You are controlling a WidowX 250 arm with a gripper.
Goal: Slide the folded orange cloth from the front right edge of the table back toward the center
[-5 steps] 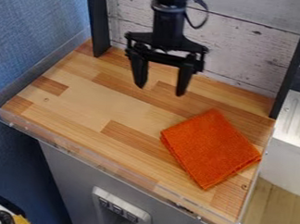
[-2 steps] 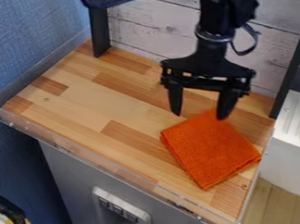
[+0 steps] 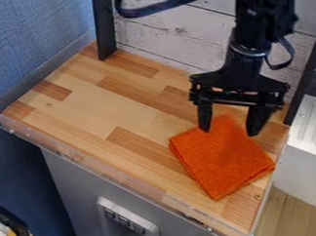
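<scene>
The gripper is hanging at the far corner of the folded orange cloth, jaws standing wide apart; most cloth is lying camera-side of them.

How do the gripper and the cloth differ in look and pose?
Colour: gripper black, cloth orange.
Build: gripper rigid and jointed, cloth soft-looking and roughly square.
Pose: gripper hangs upright, jaws open and pointing down; cloth lies flat on the wooden counter.
Shared: both sit right of centre in the view.
</scene>
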